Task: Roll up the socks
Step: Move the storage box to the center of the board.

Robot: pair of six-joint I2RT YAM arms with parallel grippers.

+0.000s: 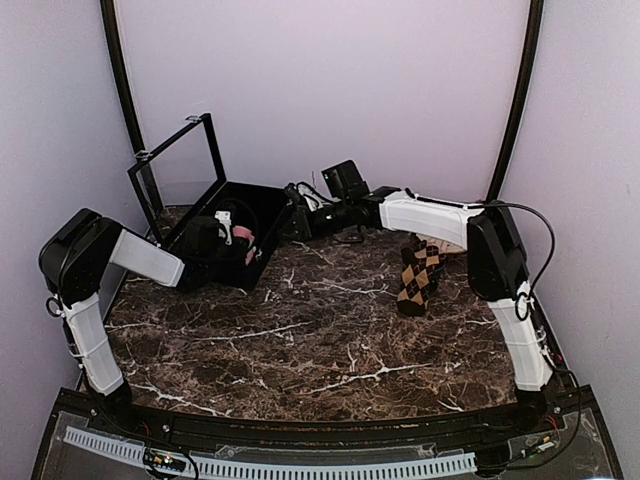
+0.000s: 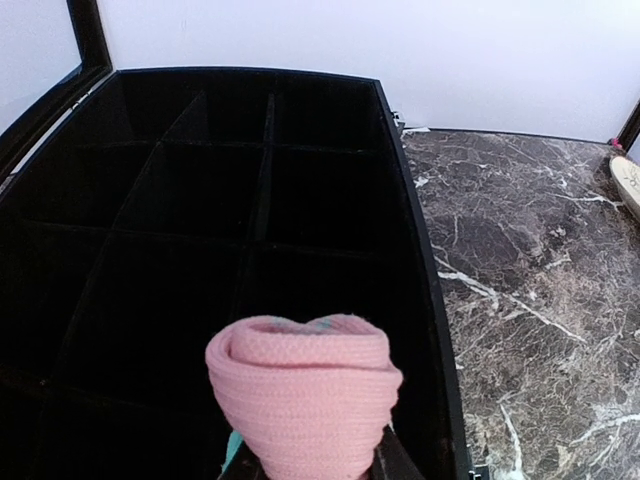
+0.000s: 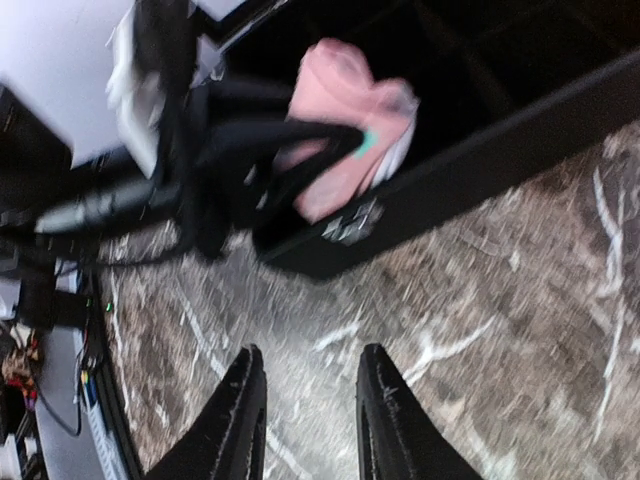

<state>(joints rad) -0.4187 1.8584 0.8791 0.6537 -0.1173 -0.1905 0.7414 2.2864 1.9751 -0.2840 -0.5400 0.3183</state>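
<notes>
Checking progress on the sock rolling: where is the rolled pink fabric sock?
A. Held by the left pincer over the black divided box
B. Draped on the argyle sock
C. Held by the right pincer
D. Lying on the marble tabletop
A: the left pincer grips the rolled pink fabric sock above the compartments of the black divided box.

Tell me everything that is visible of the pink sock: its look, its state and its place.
The pink sock is a soft ribbed knit, rolled into a tight bundle with its spiral end toward the left wrist camera. A bit of pale green shows at its edge. The left gripper is shut on it, holding it over the black divided box, close to one side wall. Whether it touches the box I cannot tell.
</notes>
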